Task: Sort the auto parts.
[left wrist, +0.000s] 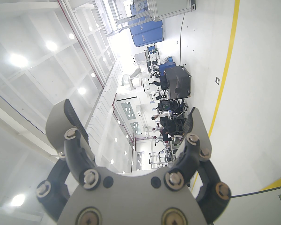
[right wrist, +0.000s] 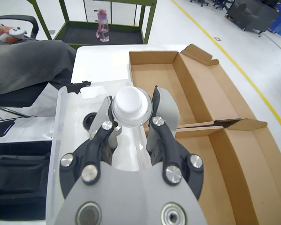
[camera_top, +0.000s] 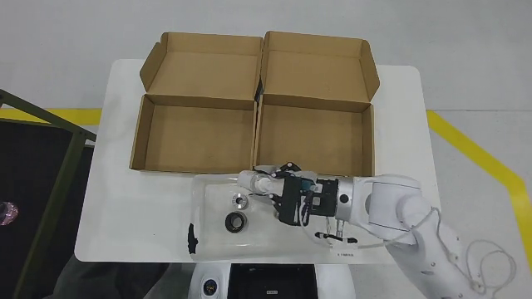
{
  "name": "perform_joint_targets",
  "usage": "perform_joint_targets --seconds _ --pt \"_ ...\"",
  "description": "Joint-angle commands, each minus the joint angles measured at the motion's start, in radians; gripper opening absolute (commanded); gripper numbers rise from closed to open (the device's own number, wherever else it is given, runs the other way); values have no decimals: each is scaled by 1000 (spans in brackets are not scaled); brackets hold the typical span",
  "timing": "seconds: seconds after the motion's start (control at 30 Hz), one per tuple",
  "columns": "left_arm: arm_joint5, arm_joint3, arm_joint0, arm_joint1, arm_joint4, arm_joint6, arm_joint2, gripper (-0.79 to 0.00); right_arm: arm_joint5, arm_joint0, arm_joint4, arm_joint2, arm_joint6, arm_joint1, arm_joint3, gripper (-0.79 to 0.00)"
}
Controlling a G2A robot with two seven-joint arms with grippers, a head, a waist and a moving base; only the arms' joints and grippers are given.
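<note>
Top view: white table (camera_top: 116,199) w/ two open cardboard boxes side by side on the far half, left box (camera_top: 199,137) and right box (camera_top: 312,137), walls touching, lids folded back. Clear plastic tray (camera_top: 204,208) sits at the near edge, just in front of both boxes. Right arm comes in from near-right, over the tray. Right gripper (right wrist: 132,97) is clamped on a white cylindrical part (right wrist: 128,111) w/ clear flange, a finger on each side. The part is held over the tray's far side, close to where the boxes meet. Black ring (camera_top: 238,223) lies in the tray to the near-left of the held part. Small metal part (camera_top: 241,200) sits just beyond the ring. Left gripper (left wrist: 131,115) has its fingers spread wide w/ nothing between them, aimed up at the hall.
</note>
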Motion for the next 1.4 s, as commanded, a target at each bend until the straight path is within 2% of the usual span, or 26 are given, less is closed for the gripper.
perform_joint_targets --seconds 0.0,0.63,1.03,1.37 --pt "0 0 0 0 0 0 0 0 9 -4 -12 15 -30 1 -3 -785" --pt "0 0 0 0 0 0 0 0 56 33 -41 121 -189 6 20 -785" --pt "0 0 0 0 0 0 0 0 55 57 27 187 -159 13 67 -785" --pt "0 0 0 0 0 0 0 0 51 161 78 135 -107 6 229 -785"
